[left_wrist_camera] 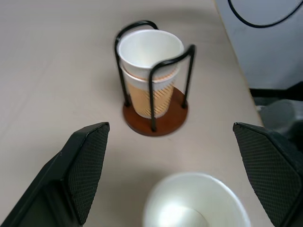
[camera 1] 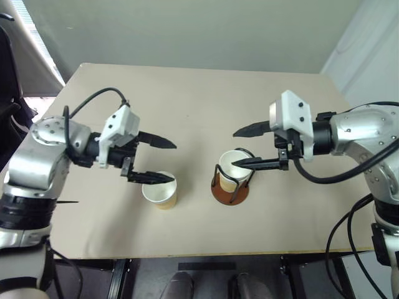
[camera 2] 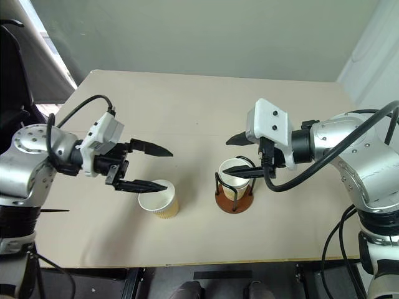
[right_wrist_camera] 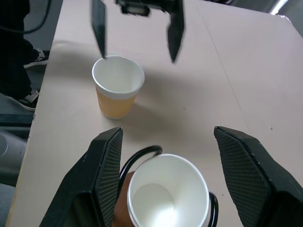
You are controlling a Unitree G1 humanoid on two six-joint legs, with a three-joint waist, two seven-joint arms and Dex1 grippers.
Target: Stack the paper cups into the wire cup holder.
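The wire cup holder (camera 1: 230, 190) stands on the table right of centre. It holds two nested paper cups (left_wrist_camera: 150, 52), white rim up, between its black loops. A third paper cup (camera 1: 160, 192) stands upright on the table to the holder's left. My right gripper (camera 1: 235, 148) hangs open just above the stacked cups and points left, one finger on each side of them (right_wrist_camera: 168, 194), gripping nothing. My left gripper (camera 1: 168, 162) is open and empty and points right. It hovers above the loose cup's (left_wrist_camera: 196, 205) far rim, its lower fingertip over that rim.
All of this rests on a beige table (camera 1: 206, 93), whose near edge lies close below the cups. A dark chair-like shape (camera 1: 9, 99) stands off the table's left side. Black cables trail from both arms.
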